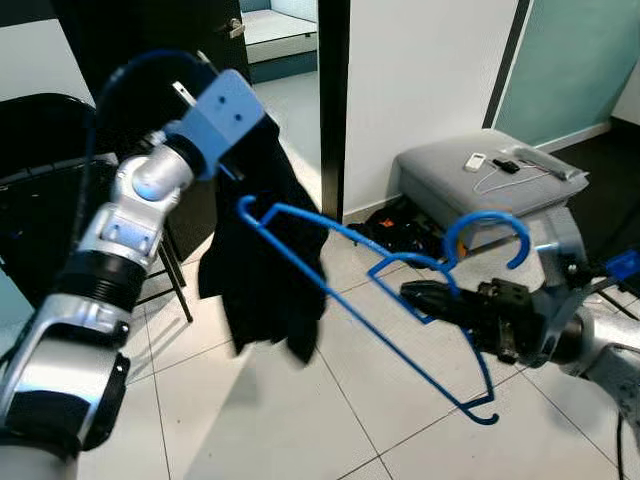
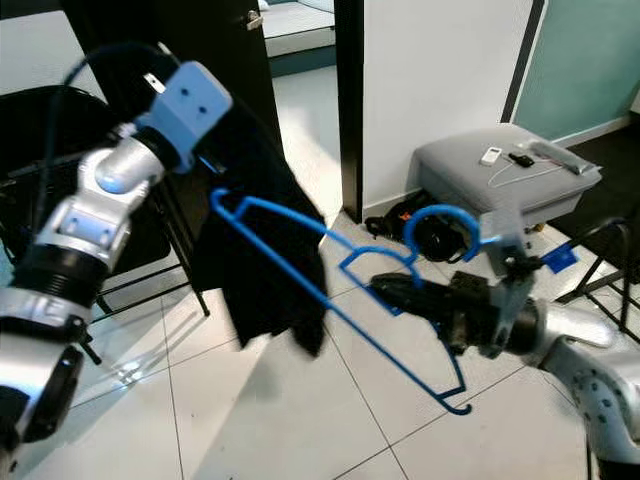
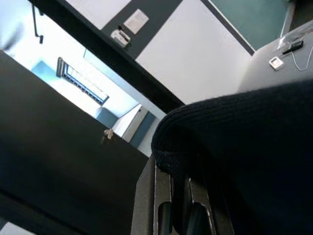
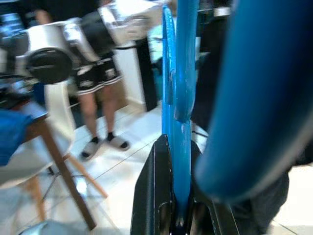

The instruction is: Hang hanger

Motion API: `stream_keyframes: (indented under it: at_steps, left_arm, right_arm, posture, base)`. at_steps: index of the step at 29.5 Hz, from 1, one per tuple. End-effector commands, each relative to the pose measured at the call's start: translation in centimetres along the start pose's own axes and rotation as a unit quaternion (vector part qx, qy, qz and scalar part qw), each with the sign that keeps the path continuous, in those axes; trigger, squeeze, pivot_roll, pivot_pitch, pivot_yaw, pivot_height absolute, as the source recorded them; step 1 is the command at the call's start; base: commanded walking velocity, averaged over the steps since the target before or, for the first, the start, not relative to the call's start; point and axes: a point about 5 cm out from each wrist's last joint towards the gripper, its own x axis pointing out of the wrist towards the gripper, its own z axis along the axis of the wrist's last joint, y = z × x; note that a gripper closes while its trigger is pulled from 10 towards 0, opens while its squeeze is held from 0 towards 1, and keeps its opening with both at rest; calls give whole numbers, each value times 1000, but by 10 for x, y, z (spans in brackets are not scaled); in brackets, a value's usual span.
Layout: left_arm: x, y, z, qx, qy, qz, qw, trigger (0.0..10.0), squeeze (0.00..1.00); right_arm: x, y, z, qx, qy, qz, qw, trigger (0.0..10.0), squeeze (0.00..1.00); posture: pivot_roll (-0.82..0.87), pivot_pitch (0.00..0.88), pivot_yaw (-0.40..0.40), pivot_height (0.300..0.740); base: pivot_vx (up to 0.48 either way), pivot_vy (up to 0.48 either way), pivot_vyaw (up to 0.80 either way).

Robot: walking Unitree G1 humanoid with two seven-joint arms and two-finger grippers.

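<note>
Right pincer (image 1: 415,293) is closed on the blue hanger (image 1: 330,285) at the neck just below its hook; the right wrist view confirms the blue bar clamped between both black fingers (image 4: 151,196). The hanger is held in the air above the tiled floor (image 1: 330,410), tilted, with its far tip in front of the dark garment (image 1: 265,250). Left pincer (image 3: 178,215) is raised at the left, closed on the dark garment, whose knit edge lies over its fingers; the cloth hangs down from it. Beyond stand a black chair (image 1: 40,180), a grey box (image 1: 480,185) carrying small items by the white wall, and a dark open door (image 1: 190,30). A person's legs (image 4: 100,117) appear in the right wrist view.
</note>
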Motion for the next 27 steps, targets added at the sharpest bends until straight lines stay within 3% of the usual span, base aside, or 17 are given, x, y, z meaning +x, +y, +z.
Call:
stream_keyframes:
  at_steps: [1,6,10,14,27]
  left_arm:
    - [0,3,8,-4,-15,7,1000,10000,0]
    - [0,-3,9,-11,-15,1,1000,10000,0]
    - [0,-8,9,-13,-11,-7,1000,10000,0]
    - [-2,-7,6,-5,7,-5,1000,10000,0]
    - [-5,-7,-1,13,29,-7,999,10000,0]
  right_arm:
    - [12,7,0,-3,22,23,999,10000,0]
    - [24,8,-6,-7,45,17,999,10000,0]
    - [39,-3,-14,-18,86,-40,995,10000,0]
    - [34,-9,-16,-26,115,-78,990,10000,0]
    - [16,-12,5,-58,129,-115,983,10000,0]
  posture:
    - [-93,0,63,740]
    - [-92,0,63,740]
    - [-88,1,66,740]
    - [-88,1,66,740]
    - [-104,11,81,740]
  base:
    - [0,0,0]
    - [0,0,0]
    - [0,0,0]
    - [0,0,0]
    - [0,0,0]
